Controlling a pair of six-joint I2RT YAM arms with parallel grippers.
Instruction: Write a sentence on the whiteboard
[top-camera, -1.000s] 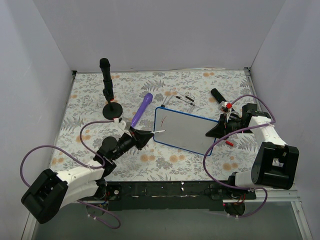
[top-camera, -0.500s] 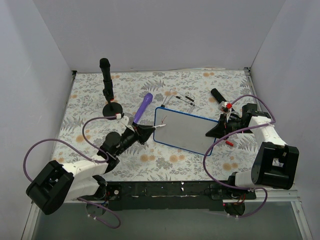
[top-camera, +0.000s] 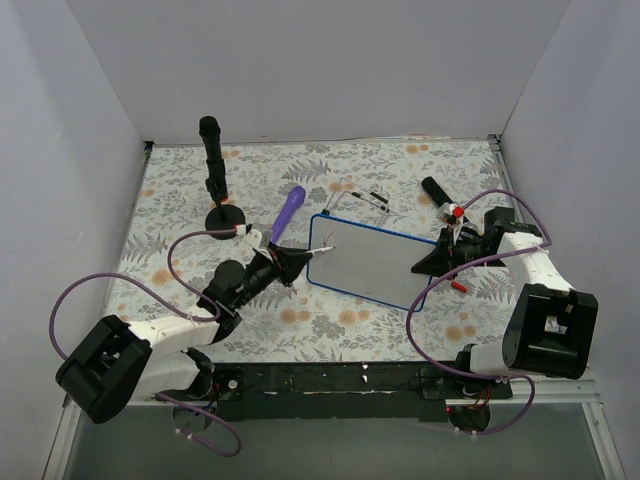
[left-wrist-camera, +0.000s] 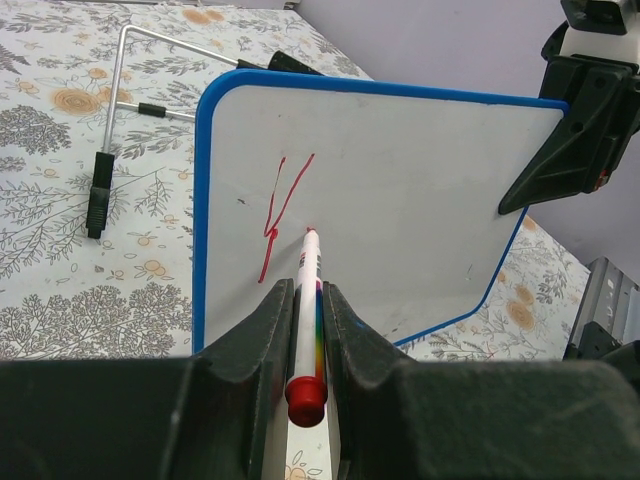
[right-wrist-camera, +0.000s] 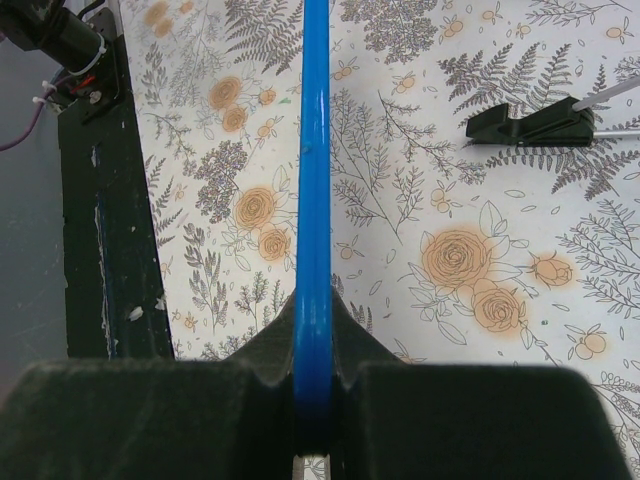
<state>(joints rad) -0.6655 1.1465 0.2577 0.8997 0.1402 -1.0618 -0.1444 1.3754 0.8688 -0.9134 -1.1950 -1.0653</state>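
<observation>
The whiteboard (top-camera: 370, 262), white with a blue rim, is held up above the floral mat right of centre. My left gripper (top-camera: 292, 264) is shut on a white marker (left-wrist-camera: 308, 290) with a red end. The marker's tip touches the board near its left edge. Of the sentence, only one red Y-like stroke (left-wrist-camera: 280, 205) shows, just left of the tip. My right gripper (top-camera: 432, 260) is shut on the board's right edge. The blue rim (right-wrist-camera: 313, 180) runs between its jaws in the right wrist view. That gripper also shows in the left wrist view (left-wrist-camera: 570, 150).
A black stand (top-camera: 214, 185) rises at the back left. A thick purple object (top-camera: 286, 216) lies left of the board. A wire easel with black ends (top-camera: 362, 196) lies behind it. A black object (top-camera: 437, 191) and a small red piece (top-camera: 459, 287) lie by the right arm.
My left arm has reached forward and the marker tip has moved up along the board's left part. The right arm and the board have not moved.
</observation>
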